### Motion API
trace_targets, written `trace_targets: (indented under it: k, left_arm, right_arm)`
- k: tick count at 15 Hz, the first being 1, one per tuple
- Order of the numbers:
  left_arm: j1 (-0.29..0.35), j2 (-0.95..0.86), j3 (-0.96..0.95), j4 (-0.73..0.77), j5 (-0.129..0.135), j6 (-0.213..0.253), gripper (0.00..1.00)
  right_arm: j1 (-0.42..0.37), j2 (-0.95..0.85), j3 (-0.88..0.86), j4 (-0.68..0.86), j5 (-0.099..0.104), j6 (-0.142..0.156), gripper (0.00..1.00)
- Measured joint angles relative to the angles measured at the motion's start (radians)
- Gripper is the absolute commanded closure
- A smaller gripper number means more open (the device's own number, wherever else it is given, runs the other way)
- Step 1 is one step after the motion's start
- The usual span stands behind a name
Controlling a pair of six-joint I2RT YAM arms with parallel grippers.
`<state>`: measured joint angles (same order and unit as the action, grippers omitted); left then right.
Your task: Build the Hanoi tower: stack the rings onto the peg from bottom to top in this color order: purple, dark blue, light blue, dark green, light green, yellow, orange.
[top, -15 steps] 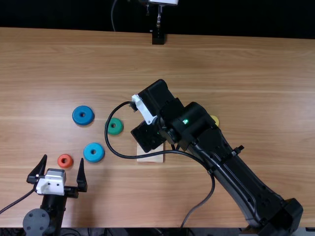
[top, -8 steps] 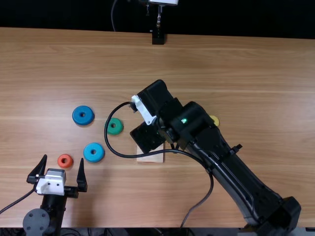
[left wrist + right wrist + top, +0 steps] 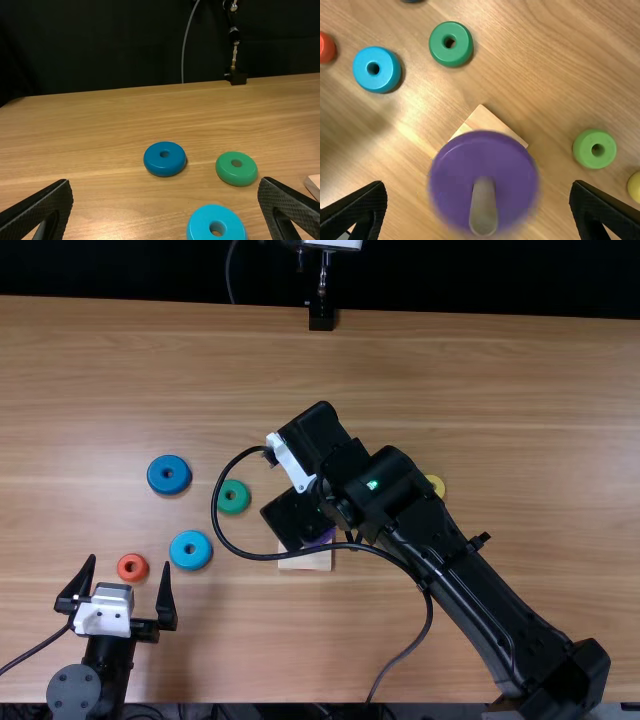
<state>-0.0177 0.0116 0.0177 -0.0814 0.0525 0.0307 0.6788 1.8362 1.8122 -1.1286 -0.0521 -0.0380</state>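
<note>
Both fingers of the right gripper (image 3: pixel 479 185) stand wide; best rise straight from the lower-centre purple ring (image 3: pixel 451 175), missing the peg (image 3: pixel 483 210)

A light blue ring (image 3: pixel 199 227) lies on the desk (image 3: pixel 100 130), a dark blue ring (image 3: pixel 165 168) at its eleven o'clock, a dark green ring (image 3: pixel 236 176) at one o'clock.

The desk (image 3: pixel 520 390) is brightly lit, with pale glare seen in the right wrist view. Soft shadow is cast beside the light blue ring (image 3: pixel 388 75); the backdrop (image 3: pixel 470 278) is left nearly black.
</note>
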Motion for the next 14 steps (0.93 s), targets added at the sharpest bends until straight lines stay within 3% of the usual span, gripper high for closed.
trace_targets:
  k: [6, 9, 11, 12, 13, 14]
  left_arm:
    - [0.0, 0.0, 0.0, -0.001, 0.0, 0.0, 0.0]
    - [0.0, 0.0, 0.0, 0.0, 0.0, 0.0, 0.0]
    - [0.0, 0.0, 0.0, -0.001, 0.0, -0.001, 0.0]
    - [0.0, 0.0, 0.0, -0.001, 0.0, 0.0, 0.0]
    - [0.0, 0.0, 0.0, 0.0, 0.0, 0.0, 0.0]
    - [0.0, 0.0, 0.0, -0.001, 0.0, -0.001, 0.0]
  right_arm:
    - [0.0, 0.0, 0.001, 0.072, 0.008, 0.0, 0.0]
    - [-0.002, 0.0, 0.0, 0.264, 0.026, 0.002, 0.0]
    - [-0.048, 0.0, -0.006, 0.367, 0.026, 0.003, 0.0]
    - [-0.101, -0.005, -0.035, 0.399, 0.035, 0.011, 0.0]
    - [-0.167, -0.018, -0.087, 0.447, 0.07, 0.03, 0.0]
    - [-0.212, -0.049, -0.148, 0.501, 0.12, 0.045, 0.0]
